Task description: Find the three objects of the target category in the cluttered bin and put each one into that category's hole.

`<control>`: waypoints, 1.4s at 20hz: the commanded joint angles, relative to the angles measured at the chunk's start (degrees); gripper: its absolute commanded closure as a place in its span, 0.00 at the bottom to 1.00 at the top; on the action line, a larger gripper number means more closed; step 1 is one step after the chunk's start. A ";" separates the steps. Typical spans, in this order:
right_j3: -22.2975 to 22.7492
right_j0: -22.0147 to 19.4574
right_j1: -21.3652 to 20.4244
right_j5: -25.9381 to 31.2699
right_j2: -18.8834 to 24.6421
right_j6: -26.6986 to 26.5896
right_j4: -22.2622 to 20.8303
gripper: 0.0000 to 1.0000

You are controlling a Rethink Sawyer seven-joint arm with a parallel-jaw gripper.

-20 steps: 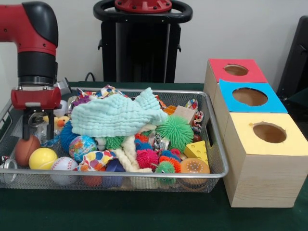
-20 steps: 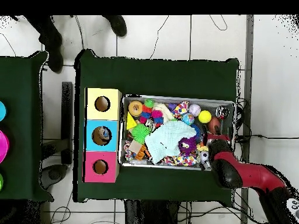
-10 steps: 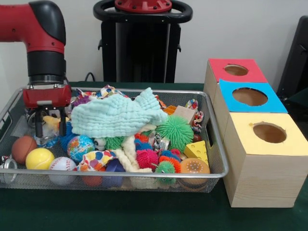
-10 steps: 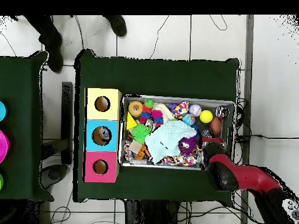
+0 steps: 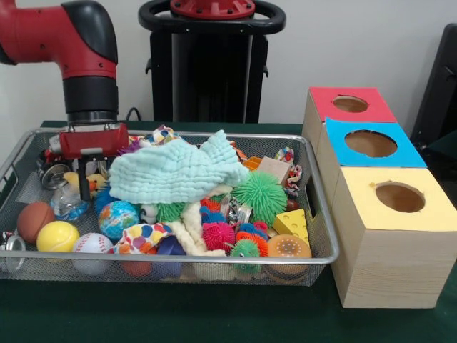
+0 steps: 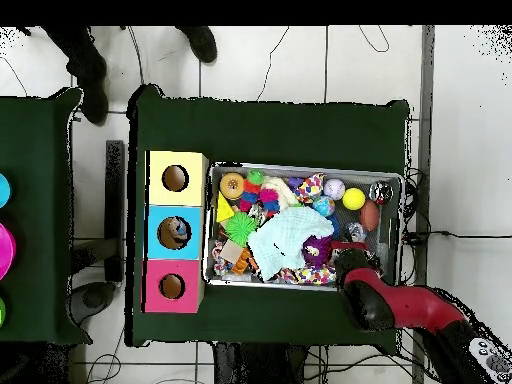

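Note:
A wire mesh bin (image 5: 323,214) (image 6: 402,215) is packed with toys. A mint cloth (image 5: 178,171) (image 6: 283,238) lies on top of the pile. Along the front left sit a brown ball (image 5: 34,218), a yellow ball (image 5: 58,236), a baseball (image 5: 93,246) and a globe ball (image 5: 118,218). A green spiky ball (image 5: 258,194), a cheese wedge (image 5: 291,223) and a wooden block (image 5: 275,169) lie on the right. My gripper (image 5: 96,182) (image 6: 345,256) hangs open inside the bin's back left, beside the cloth's edge. It holds nothing; one finger is hidden by the cloth.
Three wooden boxes with round holes stand right of the bin: red top (image 5: 350,106), blue top (image 5: 371,143), yellow top (image 5: 400,196). A silver can (image 5: 51,175) and a yellow duck (image 5: 94,183) lie by the gripper. A person's feet (image 6: 85,60) show beyond the table.
The arm has moved right and toward the bin's back, from above the brown and yellow balls to the cloth's edge. The brown and yellow balls have shifted slightly left.

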 commanded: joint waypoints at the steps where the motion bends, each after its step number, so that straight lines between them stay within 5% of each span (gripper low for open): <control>1: -3.55 6.67 1.86 3.79 -10.65 6.13 1.50 0.00; 8: -6.91 9.84 0.82 -1.11 -15.28 3.88 0.40 0.00; 17: -0.65 0.96 -4.98 5.27 1.16 3.72 -1.52 0.00; 21: -0.42 1.46 -6.56 7.19 1.00 2.82 0.32 0.00; 28: -3.04 2.13 -2.43 5.35 -1.83 2.98 -0.93 0.00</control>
